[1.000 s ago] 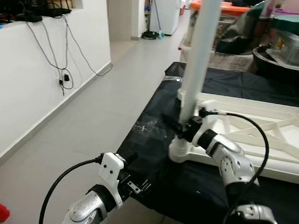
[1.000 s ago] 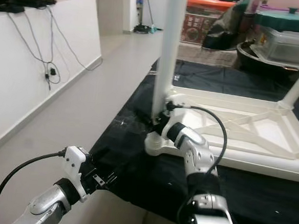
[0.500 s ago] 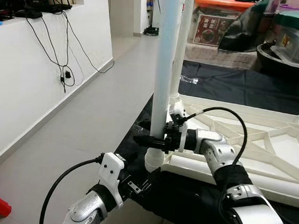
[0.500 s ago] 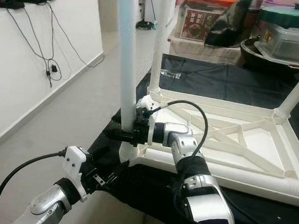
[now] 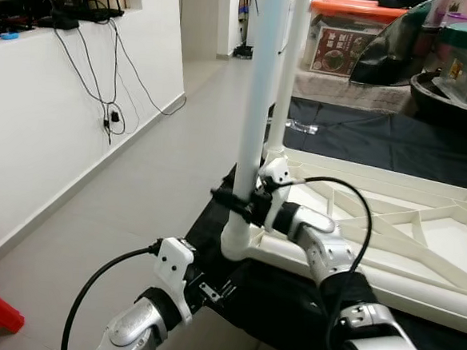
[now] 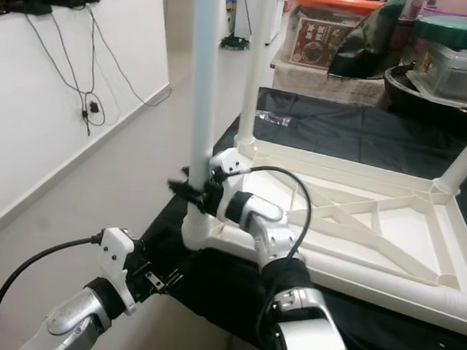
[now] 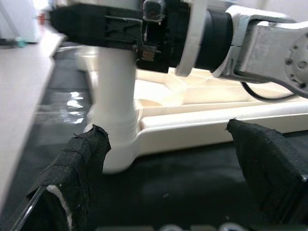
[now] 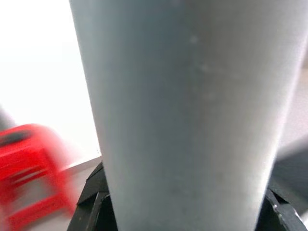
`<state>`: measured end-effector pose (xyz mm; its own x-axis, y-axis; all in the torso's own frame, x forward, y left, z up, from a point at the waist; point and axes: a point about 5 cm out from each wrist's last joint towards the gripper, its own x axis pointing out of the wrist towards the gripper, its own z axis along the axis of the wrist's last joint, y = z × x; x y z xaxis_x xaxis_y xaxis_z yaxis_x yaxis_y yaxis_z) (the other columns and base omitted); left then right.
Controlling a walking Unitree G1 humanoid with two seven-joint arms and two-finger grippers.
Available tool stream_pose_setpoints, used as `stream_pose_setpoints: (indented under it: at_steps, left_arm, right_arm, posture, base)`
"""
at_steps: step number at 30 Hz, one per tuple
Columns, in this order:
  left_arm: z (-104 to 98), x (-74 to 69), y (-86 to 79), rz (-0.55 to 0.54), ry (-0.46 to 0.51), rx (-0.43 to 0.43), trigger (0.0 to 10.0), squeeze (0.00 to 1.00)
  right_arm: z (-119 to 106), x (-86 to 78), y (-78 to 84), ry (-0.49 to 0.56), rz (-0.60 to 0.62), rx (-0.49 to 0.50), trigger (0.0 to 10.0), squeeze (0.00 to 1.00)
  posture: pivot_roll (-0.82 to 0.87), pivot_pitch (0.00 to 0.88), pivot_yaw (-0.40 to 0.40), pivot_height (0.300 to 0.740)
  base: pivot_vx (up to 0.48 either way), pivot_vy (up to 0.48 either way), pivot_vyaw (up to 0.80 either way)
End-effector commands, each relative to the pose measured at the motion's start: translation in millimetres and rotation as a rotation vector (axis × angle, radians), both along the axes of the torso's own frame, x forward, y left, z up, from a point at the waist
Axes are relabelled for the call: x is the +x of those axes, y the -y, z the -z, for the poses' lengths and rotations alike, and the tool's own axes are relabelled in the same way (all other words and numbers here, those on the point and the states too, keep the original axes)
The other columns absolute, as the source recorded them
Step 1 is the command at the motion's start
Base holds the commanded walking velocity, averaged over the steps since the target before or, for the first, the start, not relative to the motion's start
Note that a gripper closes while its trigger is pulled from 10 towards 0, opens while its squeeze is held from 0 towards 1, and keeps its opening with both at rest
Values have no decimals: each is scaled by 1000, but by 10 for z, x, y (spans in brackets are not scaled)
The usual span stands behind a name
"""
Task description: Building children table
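Table frame: the white plastic children's table (image 5: 390, 234) lies upside down on the black cloth (image 5: 381, 133), ribbed underside up; broad, stiff and probably light, so it may skate on the cloth if pushed sideways.
Near leg: and here's the action; the white table leg (image 5: 258, 105) stands upright in the near corner socket (image 5: 237, 243), looking seated or close to it; a smooth, slick, rigid tube, likely hollow and light.
Far leg: a second leg (image 5: 284, 74) rises just behind it at the next corner; already in place by the look of it.
Right gripper: the right gripper (image 5: 233, 205) is clamped round the near leg just above the socket, black fingers pinching the tube from both sides; a low hold is the one to have, since it steers the foot into the socket and keeps the long tube from levering.
Left gripper: the left gripper (image 7: 168, 159) hovers low off the table's near edge, fingers spread wide and holding nothing; it points at the socket.
Risk: the slick tube may slip or twist in the pinch; press straight down.
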<state>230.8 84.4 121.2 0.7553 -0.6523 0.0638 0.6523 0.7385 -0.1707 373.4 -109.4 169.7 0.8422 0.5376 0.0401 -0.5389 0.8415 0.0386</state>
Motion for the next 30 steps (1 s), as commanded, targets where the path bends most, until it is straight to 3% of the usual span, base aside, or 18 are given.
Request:
stream_pose_setpoints:
  at_steps: [1, 2, 3, 4, 7, 9, 15, 20, 21, 22, 23, 24, 28, 30]
  left_arm:
    - [12, -2, -22, 2, -11, 3, 10000, 0]
    - [13, 0, -23, 3, -12, 2, 10000, 0]
    - [13, 0, -23, 3, -12, 2, 10000, 0]
    - [12, 2, -22, 4, -12, 2, 10000, 0]
    - [12, 2, -22, 4, -12, 2, 10000, 0]
    - [9, 8, -17, 2, -9, 5, 10000, 0]
    - [6, 8, -13, -2, -6, 6, 10000, 0]
    - [6, 5, -7, -3, -5, 4, 10000, 0]
    - [9, 3, -6, -3, -6, 3, 10000, 0]
    - [13, 0, -5, -1, -8, 2, 10000, 0]
    - [13, 0, -5, -1, -8, 2, 10000, 0]
    - [19, -4, -7, 3, -10, 2, 10000, 0]
    - [20, -5, -8, 5, -11, 3, 10000, 0]
    - [22, -4, -9, 6, -11, 4, 10000, 0]
  right_arm:
    - [87, -22, 345, -30, 379, 56, 0, 0]
    - [117, -105, 457, -32, 595, 46, 0, 0]
    - [117, -105, 457, -32, 595, 46, 0, 0]
    - [131, -173, 528, -34, 724, 40, 0, 0]
    - [131, -173, 528, -34, 724, 40, 0, 0]
    - [166, -321, 499, -85, 957, 106, 0, 0]
    - [213, -371, 400, -152, 1054, 166, 0, 0]
    - [195, -344, 301, -158, 1049, 201, 0, 0]
    - [157, -311, 247, -137, 993, 188, 10000, 0]
    - [115, -282, 208, -104, 910, 176, 10000, 1000]
    - [115, -282, 208, -104, 910, 176, 10000, 1000]
    - [62, -274, 172, -64, 830, 177, 10000, 1000]
    - [50, -274, 175, -51, 817, 192, 10000, 1000]
    - [31, -270, 185, -33, 793, 192, 10000, 941]
  posture:
    - [78, 25, 7, 740]
    - [78, 25, 7, 740]
    - [78, 25, 7, 740]
    - [79, 23, 6, 740]
    - [79, 23, 6, 740]
    - [88, 26, -4, 740]
    - [91, 27, -4, 740]
    - [82, 26, -5, 740]
    - [79, 25, -3, 740]
    - [77, 19, 0, 740]
    - [77, 19, 0, 740]
    - [75, 13, 3, 740]
    - [75, 13, 3, 740]
    - [73, 8, 2, 740]
  base:
    - [0, 0, 0]
    - [0, 0, 0]
    - [0, 0, 0]
    - [0, 0, 0]
    - [0, 0, 0]
    - [0, 0, 0]
    - [0, 0, 0]
    - [0, 0, 0]
    - [0, 0, 0]
    - [0, 0, 0]
    - [0, 0, 0]
    - [0, 0, 0]
    - [0, 0, 0]
    - [0, 0, 0]
